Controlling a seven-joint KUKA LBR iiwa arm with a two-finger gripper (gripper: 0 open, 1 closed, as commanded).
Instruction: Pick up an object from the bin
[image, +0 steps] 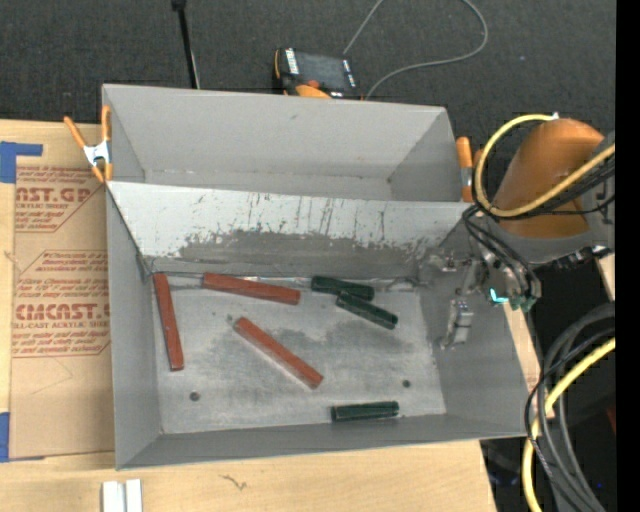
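Observation:
My gripper hangs low at the bin's right side, over the sloping right wall, and I see nothing held in it. Nearest to it, to its left, lie two short dark green sticks: one slanted on the floor, the other just behind it near the back wall. A third dark green stick lies flat by the front edge, below and left of the gripper.
Three red-brown sticks lie further left: one diagonal in the middle, one along the back wall, one upright along the left wall. The arm with its orange cover and cables stands beyond the right rim.

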